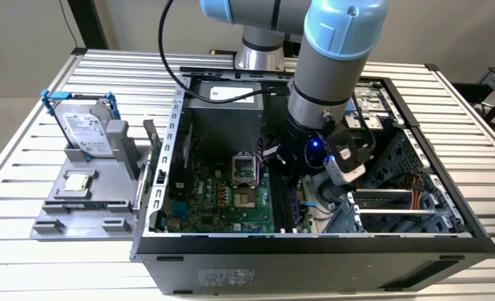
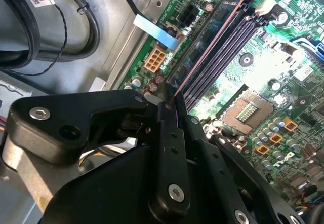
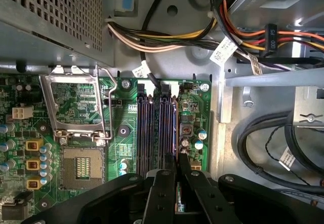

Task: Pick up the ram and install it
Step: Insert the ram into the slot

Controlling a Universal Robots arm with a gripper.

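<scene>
My gripper (image 1: pixel 292 180) is down inside the open computer case (image 1: pixel 314 243), over the motherboard's long black slots (image 3: pixel 144 133). In both wrist views its black fingers (image 3: pixel 163 193) stand close together, shut on the ram (image 2: pixel 207 46). The ram shows edge-on as a thin pinkish line that runs from the gripper (image 2: pixel 169 100) along the outermost slot (image 2: pixel 228 51) towards the white latches. In the first wrist view the ram's thin edge (image 3: pixel 176 145) lies in line with the slot nearest the case's metal wall, just ahead of the gripper (image 3: pixel 177 163). Whether it is fully seated I cannot tell.
The processor socket (image 3: pixel 81 168) lies beside the slots. The perforated power supply box (image 3: pixel 50 16) and a bundle of coloured cables (image 3: pixel 177 36) sit beyond them. Thick black cables (image 2: pixel 50 31) run along the case floor. Outside the case, a silver hard drive (image 1: pixel 86 128) stands on a grey holder (image 1: pixel 79 200).
</scene>
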